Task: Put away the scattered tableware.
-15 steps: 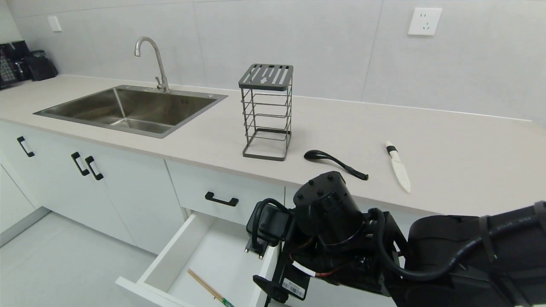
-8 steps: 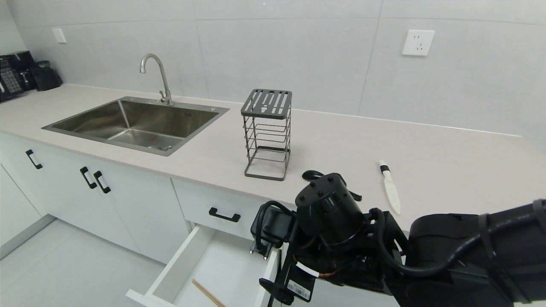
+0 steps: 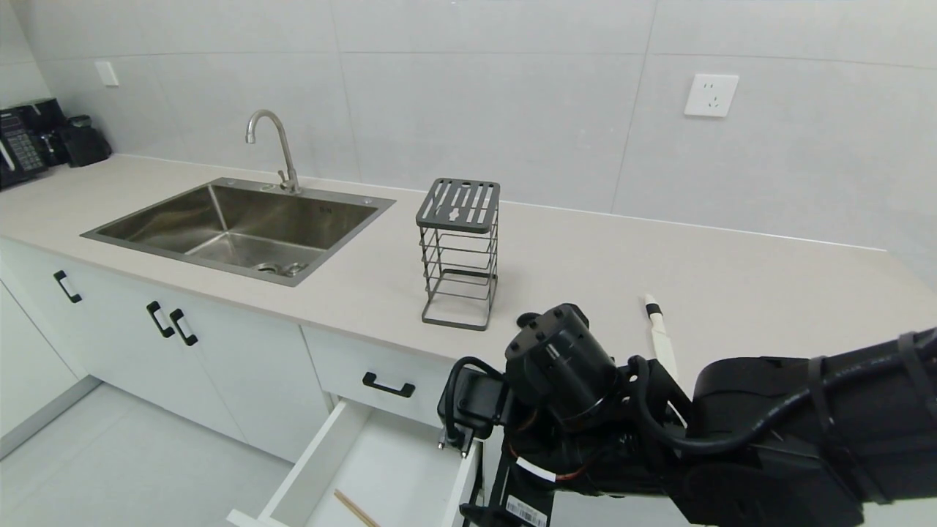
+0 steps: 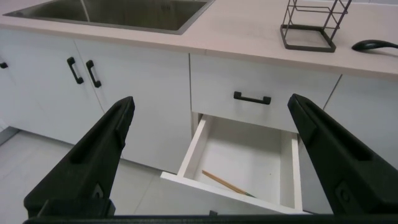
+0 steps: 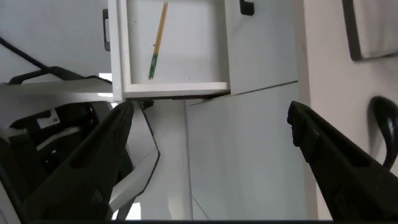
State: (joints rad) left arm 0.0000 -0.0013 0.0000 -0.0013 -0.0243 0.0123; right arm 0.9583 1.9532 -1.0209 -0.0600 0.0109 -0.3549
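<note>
Now, L gripper (image 4: 211, 102) and R gripper (image 5: 210, 109): each w/ jaws spread wide, nothing held, both facing the pulled-out drawer (image 4: 188, 149) below the counter (image 3: 585, 256). One pair of chopsticks (image 4: 227, 183) lies diagonally on the drawer floor; black spoon (image 4: 373, 45) and white knife (image 3: 659, 337) w/ black band lie on the counter, spoon nr the front edge just right of the wire rack (image 3: 457, 252), knife further to the robot's right, apart from it. Left of the rack, well apart, the sink (image 3: 241, 227) is set in the counter.

We see our right gripper (image 5: 209, 109) with its fingers spread wide. Beyond it, chopsticks (image 5: 157, 40) lie in the open drawer (image 5: 177, 90), reaching toward its front edge. A black spoon (image 5: 385, 124) rests near the worktop's (image 5: 323, 56) front edge.
</note>
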